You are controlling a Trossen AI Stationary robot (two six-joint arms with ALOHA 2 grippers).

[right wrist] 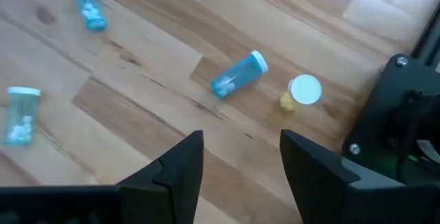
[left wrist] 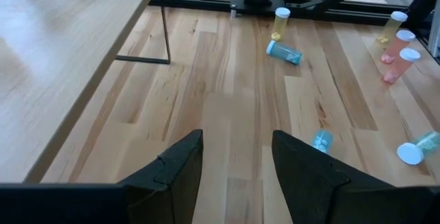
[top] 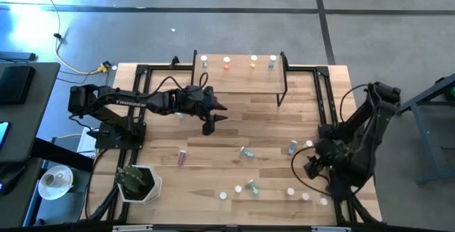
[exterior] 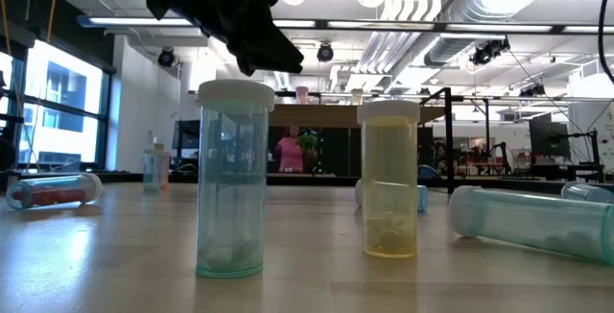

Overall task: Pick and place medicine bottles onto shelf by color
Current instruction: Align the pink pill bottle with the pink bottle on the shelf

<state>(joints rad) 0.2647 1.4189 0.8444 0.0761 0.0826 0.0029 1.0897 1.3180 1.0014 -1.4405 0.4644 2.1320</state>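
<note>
The light-wood shelf on black legs stands at the table's far middle, with several white-capped bottles in a row along its far edge. My left gripper is open and empty above the table just in front of the shelf; its wrist view shows bare wood between the fingers. My right gripper is open and empty at the right side, above a blue bottle that lies on its side and a yellow bottle that stands upright. Other bottles stand or lie across the near half of the table.
A pink bottle and a teal bottle lie mid-table. Several bottles are near the front edge; a teal one and a yellow one stand upright. A plant pot stands at the near left. A black frame rims the table.
</note>
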